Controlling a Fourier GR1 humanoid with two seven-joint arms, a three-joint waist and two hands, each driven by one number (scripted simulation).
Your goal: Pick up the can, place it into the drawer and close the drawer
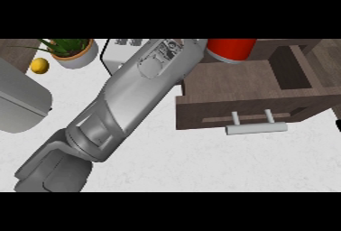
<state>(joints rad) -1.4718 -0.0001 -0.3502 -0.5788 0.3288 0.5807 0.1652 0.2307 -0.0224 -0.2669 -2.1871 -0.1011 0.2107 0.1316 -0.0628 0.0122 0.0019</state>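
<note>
Can over open drawer

One red can (231,48) at top edge, above the one open wooden drawer (246,85) with one pale handle (256,128). One grey forearm (126,99) crossing diagonally; its hand out of frame, grip impossible to tell. One potted plant (72,50), one yellow fruit (39,65) top left

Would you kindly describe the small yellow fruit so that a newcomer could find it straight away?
Start at the white counter and go to its far left corner, where a potted plant with spiky green leaves stands in a pale round pot. The yellow fruit lies just left of that pot. It is the only small, round, yellow thing there.
</note>
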